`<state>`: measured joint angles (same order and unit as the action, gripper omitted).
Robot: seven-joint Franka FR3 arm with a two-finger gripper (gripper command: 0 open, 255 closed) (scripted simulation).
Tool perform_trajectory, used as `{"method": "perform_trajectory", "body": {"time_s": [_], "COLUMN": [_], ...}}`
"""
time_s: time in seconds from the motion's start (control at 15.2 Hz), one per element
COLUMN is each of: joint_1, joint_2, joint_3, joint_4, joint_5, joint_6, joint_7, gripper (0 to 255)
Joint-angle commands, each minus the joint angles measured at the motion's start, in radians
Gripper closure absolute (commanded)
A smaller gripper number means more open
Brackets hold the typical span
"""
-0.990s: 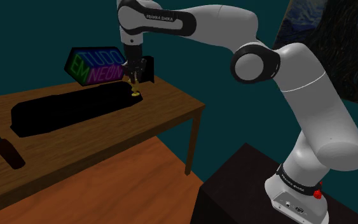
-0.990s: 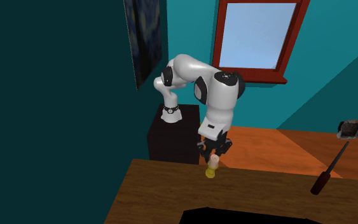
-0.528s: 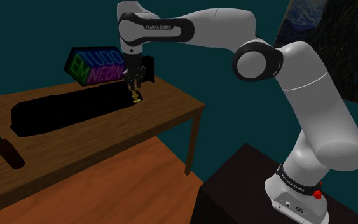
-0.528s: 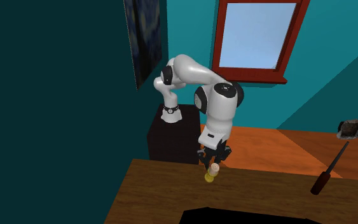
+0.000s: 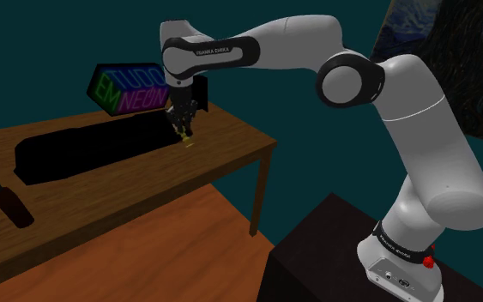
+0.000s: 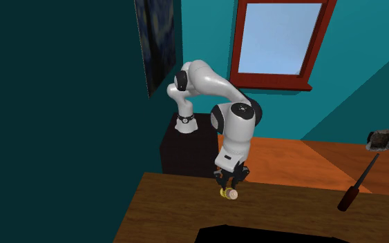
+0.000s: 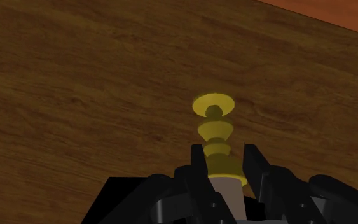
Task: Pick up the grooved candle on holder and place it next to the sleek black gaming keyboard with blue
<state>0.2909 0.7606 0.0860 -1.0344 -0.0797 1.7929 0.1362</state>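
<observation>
Hand (image 5: pixel 182 129) has dropped over the last second and the wrist has rolled. The candle (image 5: pixel 184 137) it carries now sits lower, right at the counter (image 5: pixel 222 150) surface instead of hanging above it. In the wrist view the two fingers are partly closed, clamped on the candle (image 7: pixel 217 137) where the pale wax meets the ribbed yellow holder. The holder's round foot points away from the hand (image 7: pixel 225 153) toward the wood. Can't tell if the foot is actually touching the counter (image 7: pixel 75 83) or just above it. In the second exterior view the candle (image 6: pixel 230 195) looks tipped, not upright as it was a second ago, with the hand (image 6: pixel 229 189) low over the counter (image 6: pixel 179 207) edge. Placement spot looks right: the candle is just beside the near end of the long black keyboard (image 5: pixel 85 146), with the neon sign (image 5: pixel 128 88) behind it. The screwdriver (image 5: pixel 3 199) is well apart at the far end. Judgement: carry is done and this is the set-down. Release is not done yet. The tilt is the risk, since it may topple if let go before the foot sits flat.
</observation>
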Motion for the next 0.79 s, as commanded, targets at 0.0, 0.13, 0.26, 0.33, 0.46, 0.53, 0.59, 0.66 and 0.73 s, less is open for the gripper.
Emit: {"method": "perform_trajectory", "body": {"time_s": [0.0, 0.13, 0.26, 0.33, 0.46, 0.53, 0.59, 0.66, 0.73], "joint_1": [-0.001, -0.002, -0.003, -0.003, -0.003, -0.003, -0.003, -0.003, -0.003], "joint_2": [0.003, 0.006, 0.009, 0.009, 0.009, 0.009, 0.009, 0.009, 0.009], "joint_3": [0.000, -0.001, -0.001, -0.001, -0.001, -0.001, -0.001, -0.001, -0.001], "joint_4": [-0.022, -0.044, -0.062, -0.062, -0.062, -0.062, -0.062, -0.062, -0.062], "joint_5": [0.000, -0.001, -0.001, -0.001, -0.001, -0.001, -0.001, -0.001, -0.001], "joint_6": [0.026, 0.050, 0.072, 0.072, 0.072, 0.072, 0.072, 0.072, 0.072], "joint_7": [0.000, 0.001, 0.002, 0.002, 0.002, 0.002, 0.002, 0.002, 0.002], "gripper": [255, 255, 255, 255, 255, 255, 255, 255, 255]}}
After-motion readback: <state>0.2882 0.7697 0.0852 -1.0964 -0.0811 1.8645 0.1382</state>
